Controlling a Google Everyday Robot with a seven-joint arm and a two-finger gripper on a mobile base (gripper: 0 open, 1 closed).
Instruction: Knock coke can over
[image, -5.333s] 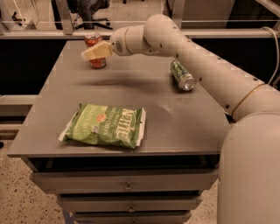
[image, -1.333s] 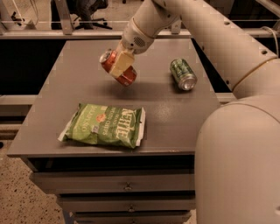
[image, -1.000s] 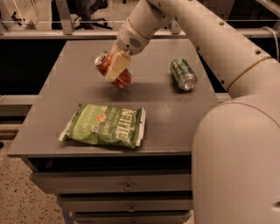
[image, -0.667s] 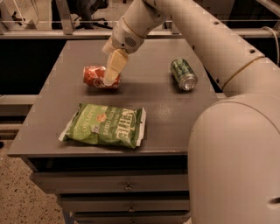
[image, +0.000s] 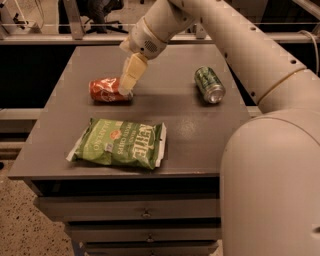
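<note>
Coke can (image: 104, 90) down from midair, sideways, red; pincer (image: 125, 88) at its end, grip unclear.

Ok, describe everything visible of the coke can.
The coke can is a red aluminium soda can with white lettering. It lies on its side on the grey table, behind the green Kettle chips bag. The gripper hangs at its end nearer the green soda can, seemingly touching it.
</note>
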